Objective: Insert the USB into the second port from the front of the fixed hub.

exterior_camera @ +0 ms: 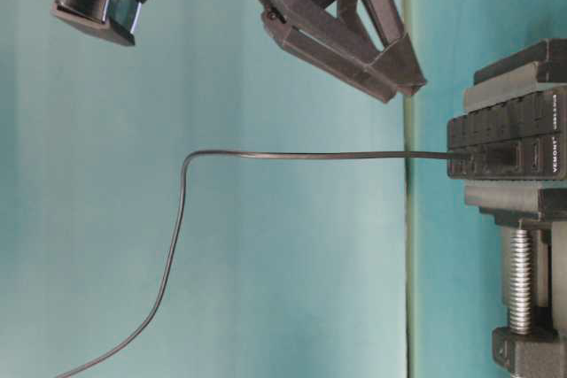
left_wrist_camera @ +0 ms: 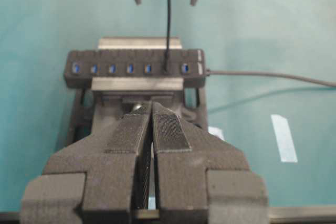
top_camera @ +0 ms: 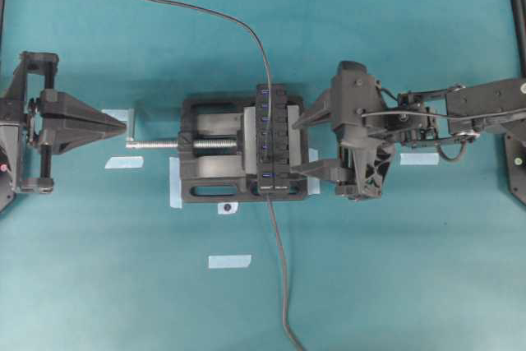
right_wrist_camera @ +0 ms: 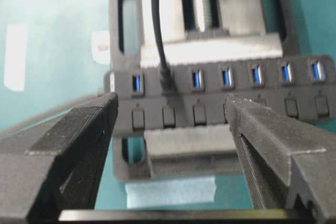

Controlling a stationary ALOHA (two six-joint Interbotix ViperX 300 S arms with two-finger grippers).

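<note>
black plastic, matte: the small usb plug [right_wrist_camera: 164, 78] on its thin dark-grey cable [top_camera: 279, 277] sits seated in the second port from the end of the long, narrow fixed hub [right_wrist_camera: 220, 95], which is clamped in a black vise [top_camera: 205, 162] with a silver threaded screw; insertion appears done. right gripper [right_wrist_camera: 173, 124] fingers wide apart, empty, flanking the hub. left gripper [left_wrist_camera: 152, 129] ribbed fingers closed together, empty, over the teal bench [top_camera: 394, 285].

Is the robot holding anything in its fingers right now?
No, nothing is held. The right gripper is open with empty fingers, the left gripper is shut on nothing, and the USB already sits in the fixed hub.
</note>
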